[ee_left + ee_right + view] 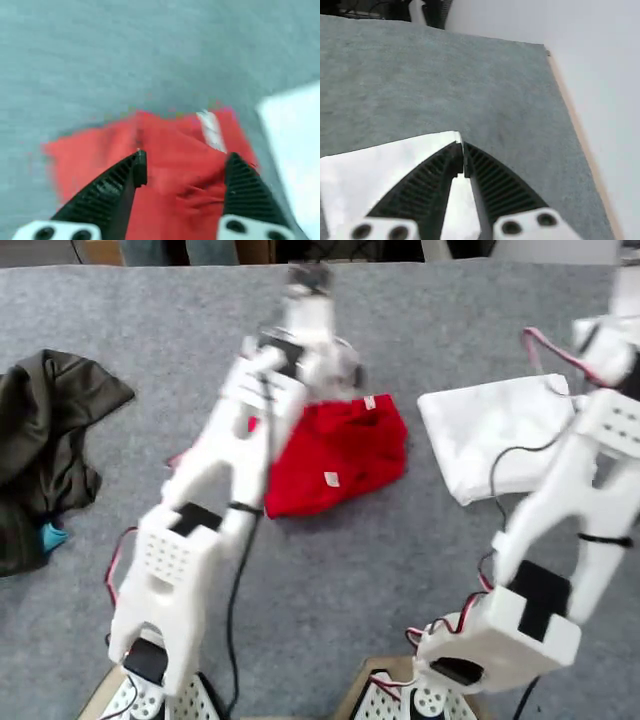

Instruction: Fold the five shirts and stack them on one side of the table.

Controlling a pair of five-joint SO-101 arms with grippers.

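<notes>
A crumpled red shirt [340, 455] lies mid-table. My left gripper [335, 365] hangs over its far edge. In the left wrist view that gripper [185, 165] is open, with the red shirt [170, 145] below and between its black fingers [127, 177]. A folded white shirt [500, 435] lies to the right of the red one. My right gripper [462, 149] is shut, its tips over a far corner of the white shirt [370, 170]. In the high view the right gripper [597, 340] sits near the table's right edge. A dark shirt [45, 430] lies heaped at the far left.
A small teal piece [52, 535] peeks out beside the dark heap. The grey table cover [380, 570] is bare at the front, between the arms' bases. The table's right edge [570, 110] runs well clear of the white shirt.
</notes>
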